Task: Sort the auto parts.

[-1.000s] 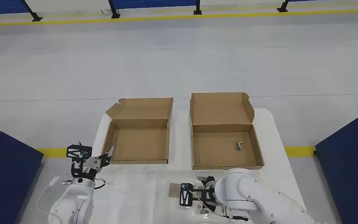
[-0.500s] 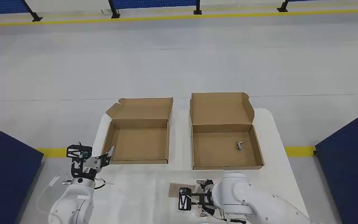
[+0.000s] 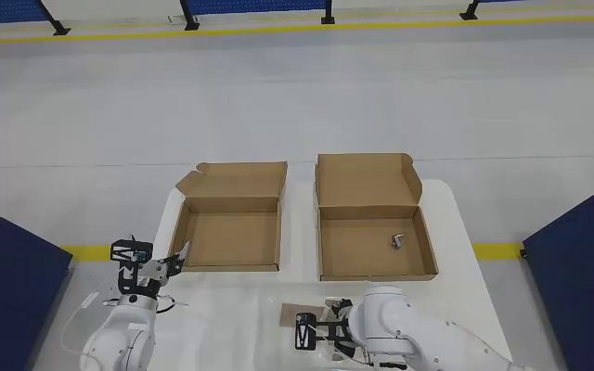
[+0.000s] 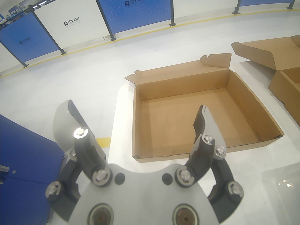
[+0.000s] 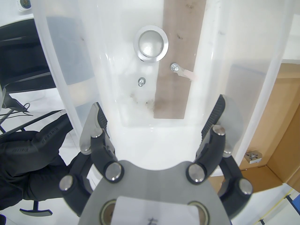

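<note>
White counter (image 3: 232, 297) on a pale factory floor carries two open boxes side by side: the left box (image 3: 232, 239) has nothing in it, and the right box (image 3: 371, 250) holds one small metal part (image 3: 397, 239). Over the last second the right arm has slid a little leftward along the near edge and its gripper has drawn in over the clear bin (image 5: 234, 47). The left arm, the boxes and the part have stayed put. That reads as lining up for the next pick, with sorting barely begun. The right gripper (image 5: 159, 101) hangs wide open and holds nothing, facing down into the bin. On the bin floor lies a round cap (image 5: 150, 43), hollow side up and with no long axis to speak of. Near it a small bolt (image 5: 141, 81) stands on end, its axis pointing up at the camera. A tabbed bolt (image 5: 174, 67) rests on a brown strip (image 5: 180, 47), its flat tab slanting away from the cap toward the bin wall. The strip itself runs lengthwise down the bin. The left gripper (image 4: 136, 105) is also spread wide and carries nothing, poised by the near corner of the left box.
</note>
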Controlling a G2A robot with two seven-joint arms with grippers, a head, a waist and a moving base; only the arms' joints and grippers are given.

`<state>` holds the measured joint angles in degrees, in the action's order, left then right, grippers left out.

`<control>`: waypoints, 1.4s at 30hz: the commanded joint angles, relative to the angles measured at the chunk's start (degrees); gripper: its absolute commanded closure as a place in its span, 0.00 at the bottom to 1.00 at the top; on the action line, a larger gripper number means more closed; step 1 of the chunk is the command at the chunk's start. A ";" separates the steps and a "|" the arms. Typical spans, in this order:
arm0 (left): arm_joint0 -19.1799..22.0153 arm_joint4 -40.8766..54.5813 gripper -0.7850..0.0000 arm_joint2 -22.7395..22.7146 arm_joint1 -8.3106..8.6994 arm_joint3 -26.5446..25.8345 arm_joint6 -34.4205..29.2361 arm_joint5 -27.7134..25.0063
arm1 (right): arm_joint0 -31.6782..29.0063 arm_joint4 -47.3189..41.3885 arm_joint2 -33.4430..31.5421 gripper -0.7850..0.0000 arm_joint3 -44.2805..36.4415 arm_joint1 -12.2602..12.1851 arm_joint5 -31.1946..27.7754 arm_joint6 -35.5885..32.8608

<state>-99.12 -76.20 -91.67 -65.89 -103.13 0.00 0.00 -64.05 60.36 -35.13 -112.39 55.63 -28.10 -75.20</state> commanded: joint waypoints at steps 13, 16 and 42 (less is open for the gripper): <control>0.00 0.00 0.00 0.00 0.00 0.00 0.00 0.00 | 1.85 -0.83 2.83 0.33 4.56 1.42 -1.33 0.92; 0.00 0.00 0.00 0.00 0.00 0.00 0.00 0.00 | 2.37 -1.53 3.59 0.48 5.63 1.84 -1.23 0.46; 0.00 0.00 0.00 0.00 0.00 0.00 0.00 0.00 | 7.91 -7.00 9.18 0.55 11.55 4.84 1.12 -2.10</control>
<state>-99.12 -76.20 -91.67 -65.89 -103.13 0.00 0.00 -56.18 53.42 -26.04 -100.71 60.49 -27.13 -77.15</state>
